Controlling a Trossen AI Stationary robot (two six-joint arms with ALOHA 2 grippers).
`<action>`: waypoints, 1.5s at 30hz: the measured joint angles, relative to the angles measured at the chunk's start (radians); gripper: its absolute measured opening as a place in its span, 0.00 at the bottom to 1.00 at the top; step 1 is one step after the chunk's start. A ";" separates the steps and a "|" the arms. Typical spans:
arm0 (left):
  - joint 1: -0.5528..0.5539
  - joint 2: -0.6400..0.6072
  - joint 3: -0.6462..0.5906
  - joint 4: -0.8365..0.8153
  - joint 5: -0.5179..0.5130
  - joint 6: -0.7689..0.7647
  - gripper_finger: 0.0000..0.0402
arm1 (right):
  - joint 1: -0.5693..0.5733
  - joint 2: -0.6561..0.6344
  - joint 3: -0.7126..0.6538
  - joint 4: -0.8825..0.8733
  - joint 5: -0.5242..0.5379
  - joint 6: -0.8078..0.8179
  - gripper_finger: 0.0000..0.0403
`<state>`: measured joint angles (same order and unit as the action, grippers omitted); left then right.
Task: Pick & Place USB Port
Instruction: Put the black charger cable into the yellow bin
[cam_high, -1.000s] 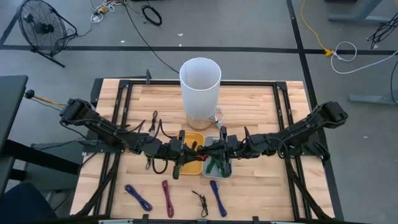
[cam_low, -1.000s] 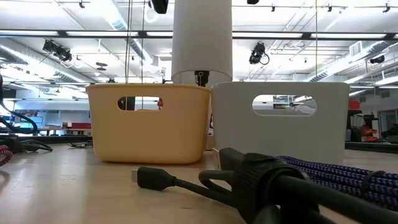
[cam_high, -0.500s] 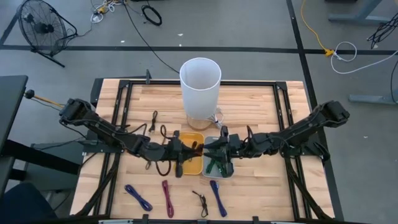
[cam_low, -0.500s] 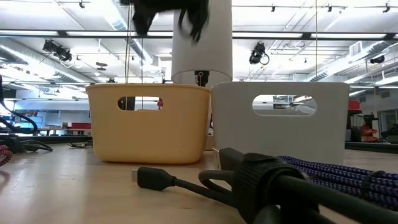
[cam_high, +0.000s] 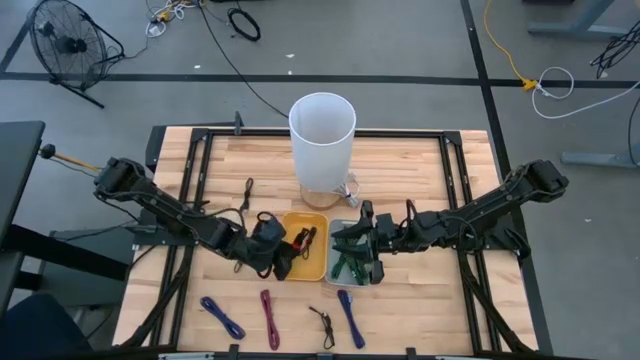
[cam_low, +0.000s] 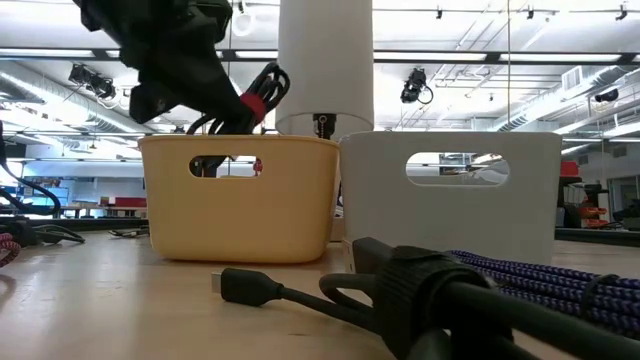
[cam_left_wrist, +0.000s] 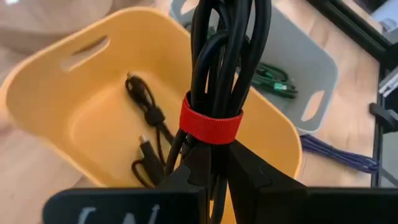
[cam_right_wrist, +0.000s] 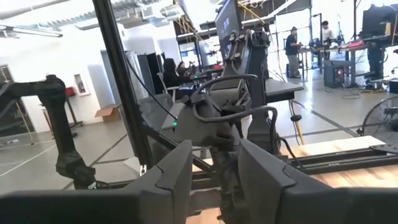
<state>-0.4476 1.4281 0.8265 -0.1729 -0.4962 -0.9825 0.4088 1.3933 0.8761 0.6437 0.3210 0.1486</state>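
Observation:
A black cable bundle (cam_left_wrist: 225, 56) bound by a red strap (cam_left_wrist: 211, 122) hangs over the yellow bin (cam_high: 310, 216), with my left gripper (cam_left_wrist: 211, 163) shut on it. In the low view the gripper (cam_low: 215, 100) and the bundle (cam_low: 258, 92) stand just above the bin's rim (cam_low: 240, 143). Another black cable (cam_left_wrist: 148, 118) lies on the bin's floor. My right gripper (cam_high: 347, 239) hovers open over the grey bin (cam_high: 366, 278), which holds green cables (cam_high: 345, 266). Nothing is between its fingers. My left gripper pinches the bundle between its two fingers just behind the red strap (cam_left_wrist: 209, 144). The fingers come slanting down from the table's left and lie along the bundle. The bundle sticks out past the fingertips, clear above the yellow bin's floor.
A tall white cylinder (cam_high: 322, 140) stands behind the bins. Loose cables lie near the front edge: blue (cam_high: 222, 317), magenta (cam_high: 270, 318), black (cam_high: 322, 325), purple (cam_high: 347, 312). More black cables (cam_high: 248, 192) lie left of the yellow bin.
My left gripper has come down toward the yellow bin with the bundle and drawn a little toward the table's left. My right gripper has backed slightly toward the table's right, away from the bundle.

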 joint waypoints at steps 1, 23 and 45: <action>0.001 0.000 0.000 -0.008 0.001 -0.007 0.07 | 0.001 0.000 0.000 -0.001 0.000 0.000 0.31; 0.025 0.032 0.001 -0.026 0.010 -0.027 0.47 | 0.002 0.002 0.000 -0.033 0.002 0.000 0.29; 0.252 -0.191 0.001 -0.870 -0.167 -0.240 0.38 | 0.008 0.002 0.000 -0.091 0.001 0.026 0.29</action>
<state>-0.1953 1.2368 0.8272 -1.0433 -0.6630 -1.2222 0.4171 1.3949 0.8757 0.5529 0.3222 0.1747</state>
